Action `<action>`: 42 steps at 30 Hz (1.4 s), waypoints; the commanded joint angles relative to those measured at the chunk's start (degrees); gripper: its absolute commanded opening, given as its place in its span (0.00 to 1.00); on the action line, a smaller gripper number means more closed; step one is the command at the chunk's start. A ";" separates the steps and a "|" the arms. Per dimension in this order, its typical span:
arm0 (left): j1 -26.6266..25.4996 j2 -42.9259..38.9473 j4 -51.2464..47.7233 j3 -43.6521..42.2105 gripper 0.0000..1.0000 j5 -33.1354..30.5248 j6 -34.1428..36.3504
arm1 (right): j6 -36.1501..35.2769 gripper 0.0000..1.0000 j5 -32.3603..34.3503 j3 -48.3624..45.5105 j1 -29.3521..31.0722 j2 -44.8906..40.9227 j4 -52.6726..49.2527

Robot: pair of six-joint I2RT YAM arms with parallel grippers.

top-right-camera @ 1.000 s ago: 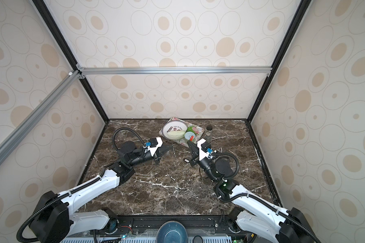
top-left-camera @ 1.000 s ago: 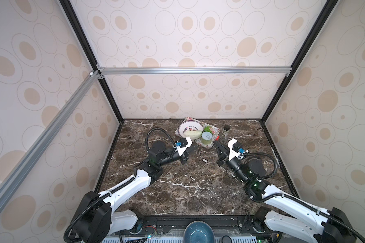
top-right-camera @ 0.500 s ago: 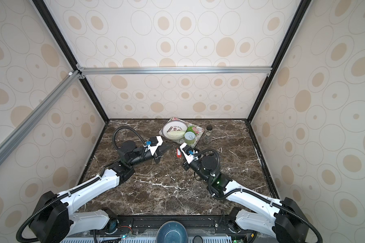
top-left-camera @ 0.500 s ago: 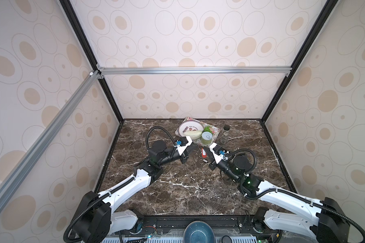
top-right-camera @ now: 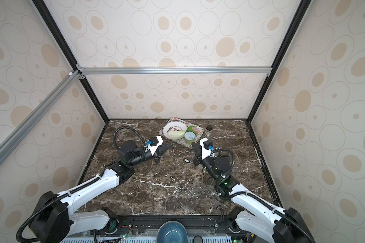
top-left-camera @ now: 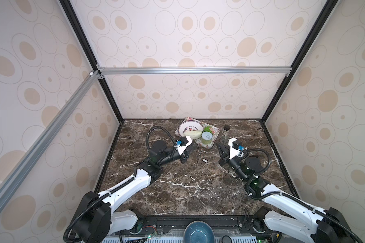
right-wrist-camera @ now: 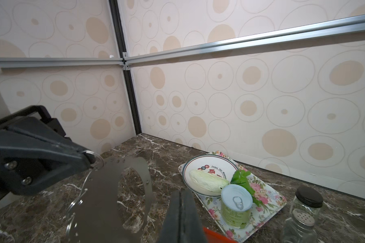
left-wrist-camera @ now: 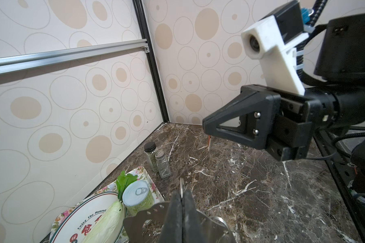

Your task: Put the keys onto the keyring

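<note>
Left gripper (left-wrist-camera: pixel 182 202) is clamped on the keyring (right-wrist-camera: pixel 101 199), left of middle. Right gripper (left-wrist-camera: pixel 207 126) pinches the red key (left-wrist-camera: pixel 209 144) to its right, not touching. Black key (top-left-camera: pixel 204 160) sits loose between them. I'd hold the ring steady and thread slowly.

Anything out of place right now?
Only the black-tag key: it lies loose on the marble between the arms, while the left claw holds the keyring and the right claw the red-tag key.
</note>
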 commanded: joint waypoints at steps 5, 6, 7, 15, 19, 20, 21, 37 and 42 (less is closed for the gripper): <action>-0.21 0.37 1.31 4.04 0.00 3.81 -2.67 | 0.88 0.00 0.02 -3.45 -0.97 3.55 9.84; -0.21 0.80 0.52 4.60 0.00 4.10 -3.31 | 0.84 0.00 -1.51 -3.20 -1.03 4.43 10.70; -0.26 1.22 -0.61 5.50 0.00 4.29 -3.67 | 1.23 0.00 -3.72 -2.77 -1.14 5.43 11.22; -0.23 4.24 -7.34 9.61 0.00 3.60 -4.47 | 5.56 0.00 -4.57 -2.22 -1.23 7.66 10.04; -0.30 5.89 -9.06 11.37 0.00 6.33 -4.52 | 7.75 0.00 -4.88 -5.53 -1.25 7.59 17.87; -0.38 6.09 -9.39 11.72 0.00 6.90 -4.44 | 7.99 0.00 -5.79 -5.69 -1.25 7.43 18.07; -0.41 6.19 -9.65 11.93 0.00 7.31 -4.31 | 7.90 0.00 -7.05 -5.51 -1.30 6.98 17.37; -1.74 8.03 -12.08 13.98 0.00 12.19 -3.38 | 8.43 0.00 -19.11 -7.10 -1.27 11.59 33.43; -1.90 8.08 -12.23 14.12 0.00 12.26 -3.29 | 8.73 0.00 -22.33 -5.98 -1.24 12.21 34.40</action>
